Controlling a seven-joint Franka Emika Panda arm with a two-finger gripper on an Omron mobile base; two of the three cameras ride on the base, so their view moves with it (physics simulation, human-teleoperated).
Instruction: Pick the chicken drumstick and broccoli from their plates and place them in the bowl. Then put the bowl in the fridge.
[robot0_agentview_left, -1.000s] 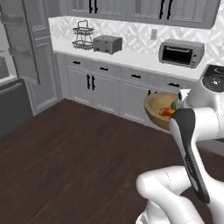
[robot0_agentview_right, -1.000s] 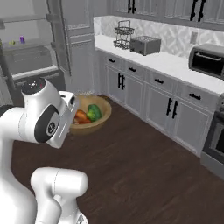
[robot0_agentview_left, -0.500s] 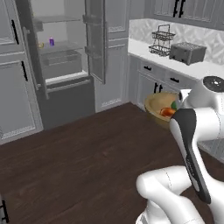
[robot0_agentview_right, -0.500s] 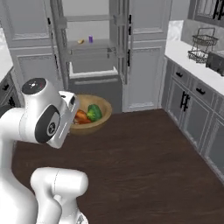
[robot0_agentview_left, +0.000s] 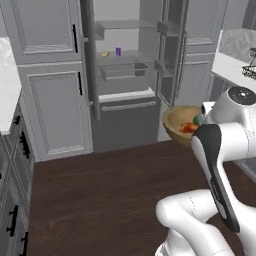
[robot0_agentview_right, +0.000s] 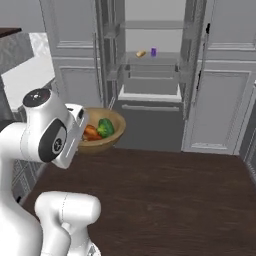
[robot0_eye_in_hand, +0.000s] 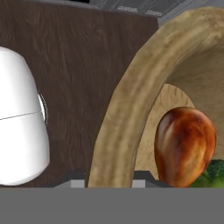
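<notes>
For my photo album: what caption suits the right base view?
Robot arm carries a wooden bowl holding a chicken drumstick and broccoli toward the open fridge.

Both base views face the open fridge (robot0_agentview_left: 125, 75); hand view close on bowl (robot0_eye_in_hand: 127, 109).

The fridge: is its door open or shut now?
Open. The fridge door stands swung aside, so its glass shelves and drawers show, with two small items on one shelf.
</notes>
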